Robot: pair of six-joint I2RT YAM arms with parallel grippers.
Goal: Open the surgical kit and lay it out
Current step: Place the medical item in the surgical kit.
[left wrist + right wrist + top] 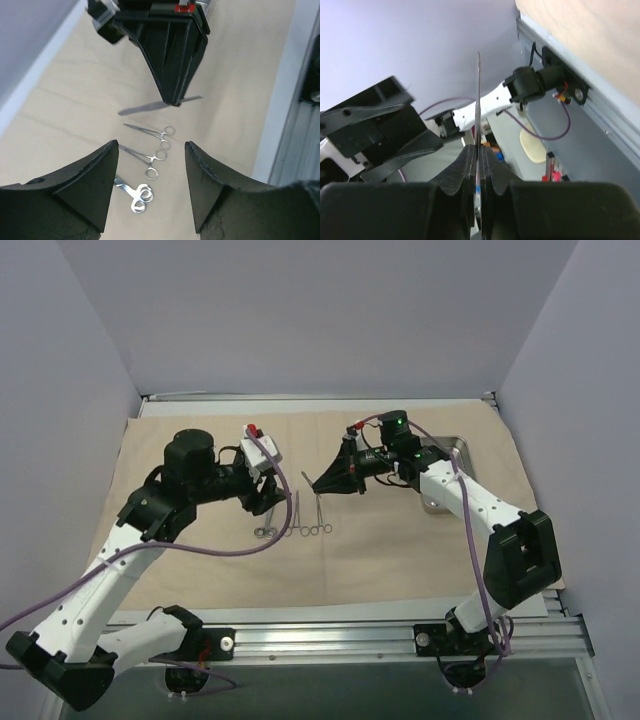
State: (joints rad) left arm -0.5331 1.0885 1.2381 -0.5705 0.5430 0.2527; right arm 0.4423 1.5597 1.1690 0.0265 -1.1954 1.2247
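Note:
The surgical kit's beige cloth wrap [400, 560] lies spread flat over the table. Three ring-handled silver instruments [292, 523] lie side by side on it near the middle. In the left wrist view they show as forceps [150, 131], a second pair [142, 157] and scissors-like rings [134, 196]. My left gripper [263, 500] [151, 145] hovers high above them, open and holding nothing. My right gripper [316, 483] [479, 150] is shut on thin silver tweezers [160, 105] [479, 95], held above the cloth beside the row. The steel tray [463, 447] sits at the right, partly hidden by the right arm.
Grey walls close in the back and both sides. An aluminium rail [350, 635] runs along the near edge by the arm bases. The two grippers are close together over the middle of the cloth.

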